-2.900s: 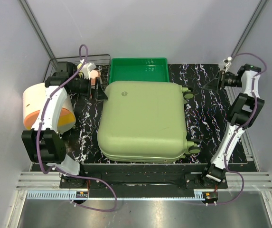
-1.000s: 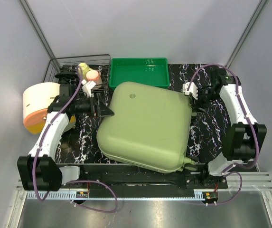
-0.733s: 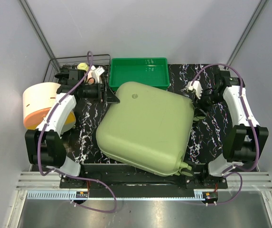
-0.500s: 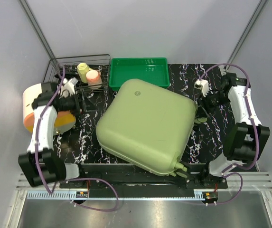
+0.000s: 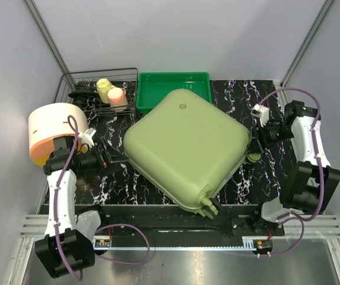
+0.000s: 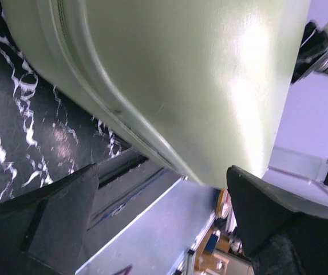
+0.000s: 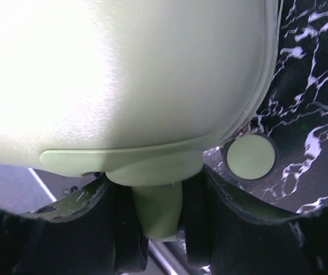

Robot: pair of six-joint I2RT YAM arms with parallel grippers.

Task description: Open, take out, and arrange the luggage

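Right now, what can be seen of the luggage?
The luggage is a large pale olive-green hard shell, smooth and glossy, with rounded corners and a seam around its rim. It is closed and lies flat on the black marbled table, set diagonally. The right end effector clamps one wheel mount; a green wheel sits beside it.

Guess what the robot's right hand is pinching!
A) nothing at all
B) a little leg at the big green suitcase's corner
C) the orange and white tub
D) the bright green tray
B: in the right wrist view the right gripper has a finger on either side of a pale green stub under the corner of the suitcase, closed against it.
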